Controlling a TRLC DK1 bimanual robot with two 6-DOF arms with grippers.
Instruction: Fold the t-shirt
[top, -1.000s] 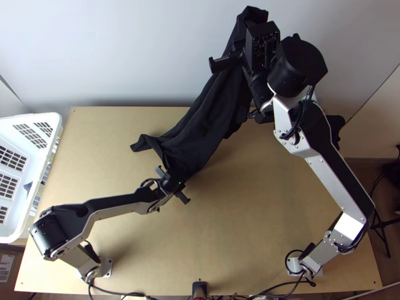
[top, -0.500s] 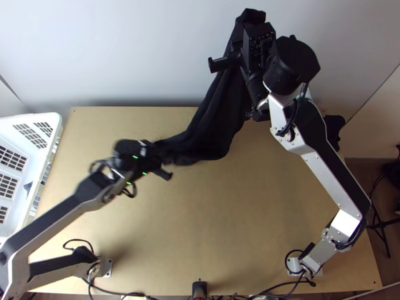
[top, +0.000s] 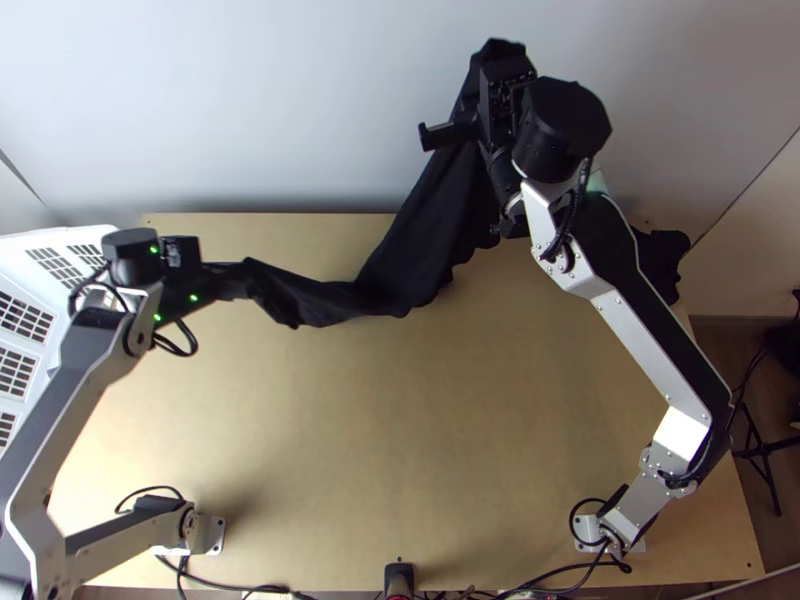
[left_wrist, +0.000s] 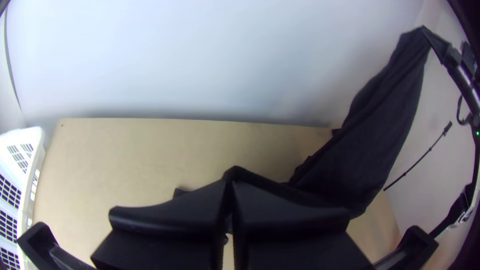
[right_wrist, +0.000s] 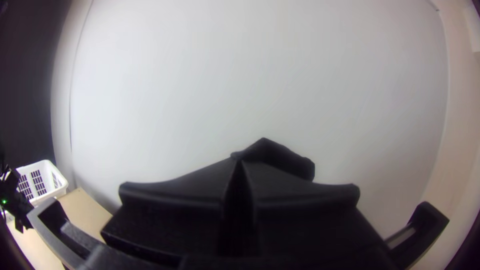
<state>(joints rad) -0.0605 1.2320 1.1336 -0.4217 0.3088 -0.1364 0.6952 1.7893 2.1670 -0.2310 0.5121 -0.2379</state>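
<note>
My left fingers (left_wrist: 170, 217), upper left in the top view, and right fingers (right_wrist: 175, 200), upper centre, both pinch the black t-shirt (top: 410, 260), slung bunched between them over the worktop (top: 400, 430). I judge spreading, laying down and folding all remain.

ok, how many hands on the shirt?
2. Left hand: over the table's left side, shut on one part of the black shirt. Right hand: held high, in front of the back wall, shut on another part.

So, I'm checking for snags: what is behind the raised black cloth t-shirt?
A smooth white wall and the light wooden table show around the black t-shirt; what it covers cannot be seen.
</note>
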